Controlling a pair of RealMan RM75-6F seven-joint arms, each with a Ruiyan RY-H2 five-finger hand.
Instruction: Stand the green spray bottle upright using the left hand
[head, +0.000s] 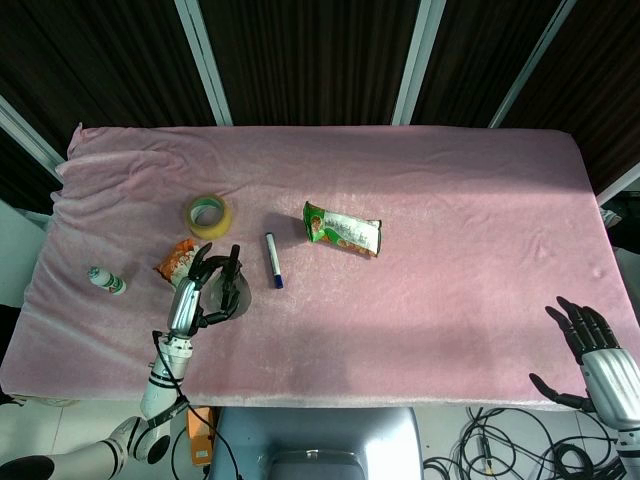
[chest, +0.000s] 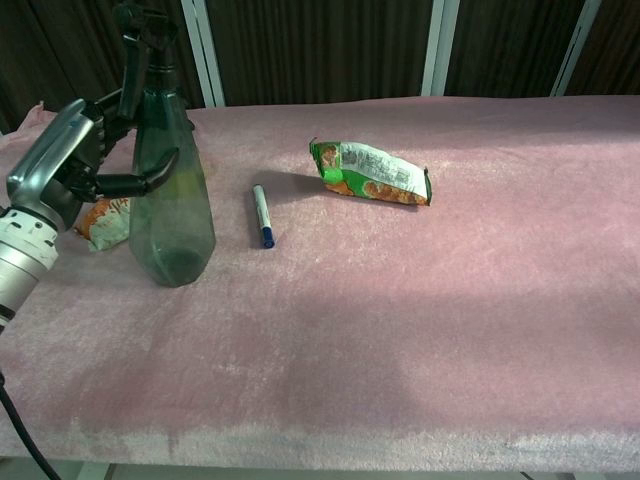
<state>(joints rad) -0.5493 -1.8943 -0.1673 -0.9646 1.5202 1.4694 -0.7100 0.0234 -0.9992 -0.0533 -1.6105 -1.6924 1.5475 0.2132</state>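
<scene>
The green spray bottle (chest: 170, 205) stands upright on the pink tablecloth (chest: 420, 320), its base on the cloth and its dark trigger head at twelve o'clock in the chest view. The left hand (chest: 75, 160) is wrapped around the bottle's upper body from the nine o'clock side: its fingers (chest: 140, 183) curl across the front of the bottle and touch it, so the hand grips the bottle with a partly closed grasp. From the head view the same left hand (head: 205, 290) covers most of the bottle (head: 240, 290), which shows only as a dark rounded shape at the hand's three o'clock.

The right hand (head: 590, 345) hangs off the table's edge at the five o'clock corner of the head view, fingers spread apart and holding nothing.

An orange snack packet (chest: 105, 220) lies just behind the left hand. A blue-capped marker (chest: 262, 216) lies at the bottle's three o'clock, near but apart. A green snack bag (chest: 372, 172) sits at the marker's two o'clock. In the head view a roll of tape (head: 207, 214) lies at the bottle's twelve o'clock, and a small white bottle (head: 105, 281) lies on its side at nine o'clock, well apart.
</scene>
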